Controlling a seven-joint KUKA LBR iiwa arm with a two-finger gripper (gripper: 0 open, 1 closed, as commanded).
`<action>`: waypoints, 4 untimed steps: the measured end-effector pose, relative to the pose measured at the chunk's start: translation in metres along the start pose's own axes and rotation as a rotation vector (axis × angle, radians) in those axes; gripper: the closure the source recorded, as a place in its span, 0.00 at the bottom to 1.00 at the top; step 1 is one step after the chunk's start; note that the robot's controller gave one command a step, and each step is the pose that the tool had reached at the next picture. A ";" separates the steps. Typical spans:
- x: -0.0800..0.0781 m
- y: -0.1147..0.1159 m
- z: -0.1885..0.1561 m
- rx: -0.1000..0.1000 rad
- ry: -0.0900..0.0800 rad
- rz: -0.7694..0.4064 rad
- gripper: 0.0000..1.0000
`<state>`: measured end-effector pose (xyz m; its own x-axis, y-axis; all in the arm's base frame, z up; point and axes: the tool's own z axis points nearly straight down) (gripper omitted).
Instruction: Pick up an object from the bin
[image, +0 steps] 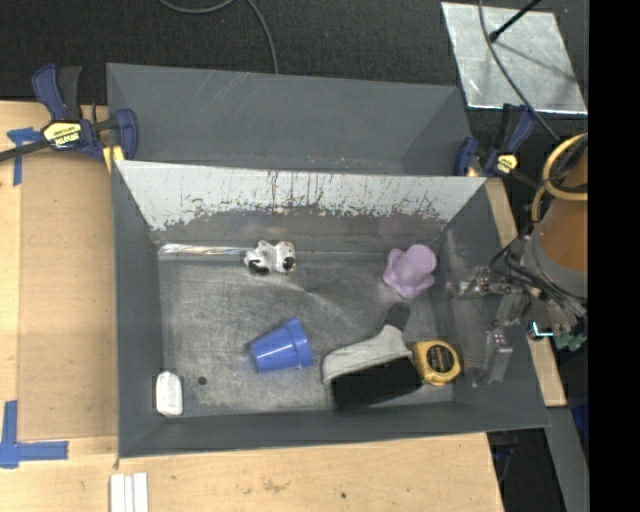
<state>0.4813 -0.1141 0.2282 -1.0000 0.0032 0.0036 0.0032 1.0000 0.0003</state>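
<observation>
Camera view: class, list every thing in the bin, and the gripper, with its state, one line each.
Blue cup: tipped on its side, free.
Black-and-grey brush: lying flat, free.
Yellow tape measure: lying flat, beside the brush.
Lilac soft thing: resting free, right rear.
Black-and-white toy: resting by the rear wall.
White small thing: lying in the front left corner.
Gripper: at the right wall, no thing seen held.
</observation>
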 end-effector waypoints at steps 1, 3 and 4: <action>-0.002 0.000 -0.003 0.001 -0.007 -0.003 0.00; -0.009 0.069 0.068 0.001 -0.008 -0.297 0.00; -0.007 0.065 0.100 0.001 -0.006 -0.204 0.00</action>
<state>0.4884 -0.0496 0.1281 -0.9799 -0.1995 -0.0020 -0.1995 0.9799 -0.0005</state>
